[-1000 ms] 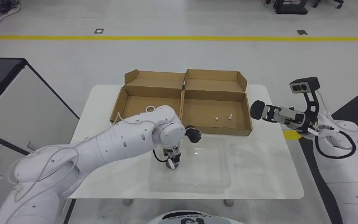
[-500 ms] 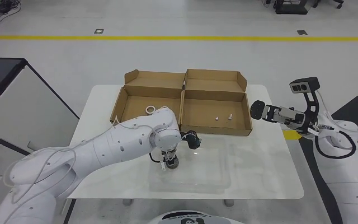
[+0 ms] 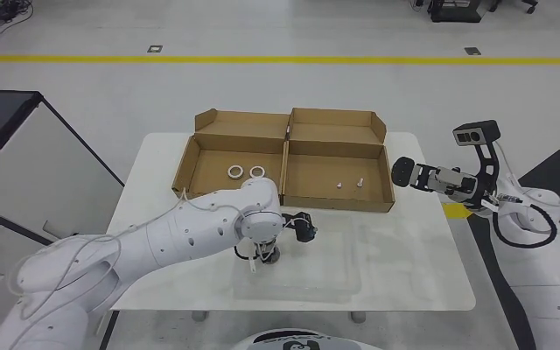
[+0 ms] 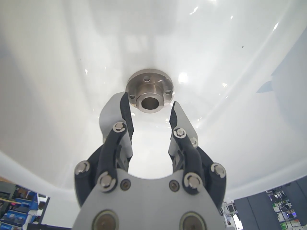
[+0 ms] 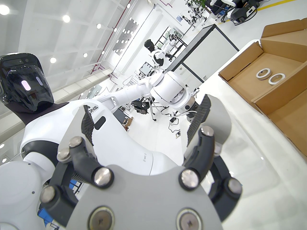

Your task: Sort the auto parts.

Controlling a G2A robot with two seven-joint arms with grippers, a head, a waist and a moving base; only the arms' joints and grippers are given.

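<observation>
**Straddling the flanged hub, jaws not yet closed**

We see the left gripper (image 4: 150,101) spread open inside the clear tray (image 3: 328,267), one finger on either side of the metal flanged hub (image 4: 150,89). The hub sits flange-down on the tray floor with its bore pointing up, directly between the fingertips and in line with the gripper's reach. We judge that the next move is simply to pinch the raised neck across its width. Whether a pad already touches the flange we cannot tell.

The left arm is the near one. The right gripper (image 5: 145,106) hangs open and empty over the table's right edge, well apart from the tray. Behind the tray, the left box (image 3: 197,166) holds two white rings (image 3: 234,171).
</observation>
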